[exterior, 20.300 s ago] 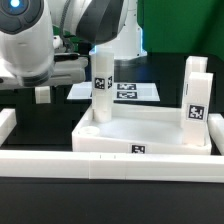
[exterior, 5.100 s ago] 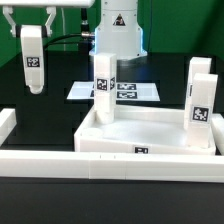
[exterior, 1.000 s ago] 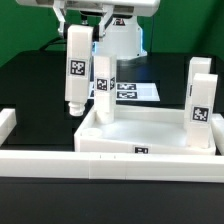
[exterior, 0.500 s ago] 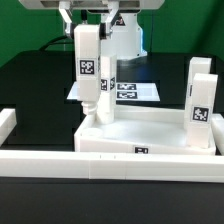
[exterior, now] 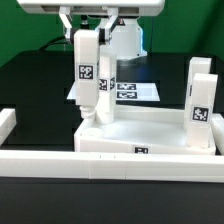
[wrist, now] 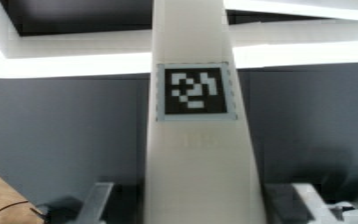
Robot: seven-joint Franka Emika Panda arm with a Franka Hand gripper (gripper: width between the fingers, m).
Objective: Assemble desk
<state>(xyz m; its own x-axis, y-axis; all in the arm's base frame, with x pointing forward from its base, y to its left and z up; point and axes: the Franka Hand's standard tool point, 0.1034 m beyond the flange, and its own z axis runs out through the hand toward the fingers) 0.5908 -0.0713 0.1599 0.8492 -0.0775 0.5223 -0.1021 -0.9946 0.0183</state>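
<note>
My gripper (exterior: 88, 24) is shut on a white square-post leg (exterior: 87, 72) with a black-and-white tag and holds it upright. The leg's lower end is at the near corner of the white rimmed tabletop (exterior: 150, 138) on the exterior view's left; I cannot tell if it touches. Another leg (exterior: 104, 92) stands upright just behind it. Two more legs (exterior: 197, 104) stand at the tabletop's side on the exterior view's right. In the wrist view the held leg (wrist: 197, 130) runs between the fingers (wrist: 110, 200) toward the tabletop (wrist: 78, 58).
The marker board (exterior: 135, 91) lies flat on the black table behind the tabletop. A long low white border rail (exterior: 100, 164) runs along the front, and another rail (exterior: 6, 124) stands at the exterior view's left. The robot base rises behind.
The gripper has carried the leg toward the exterior view's right and then a little down, from beside the tabletop to over its near corner.
</note>
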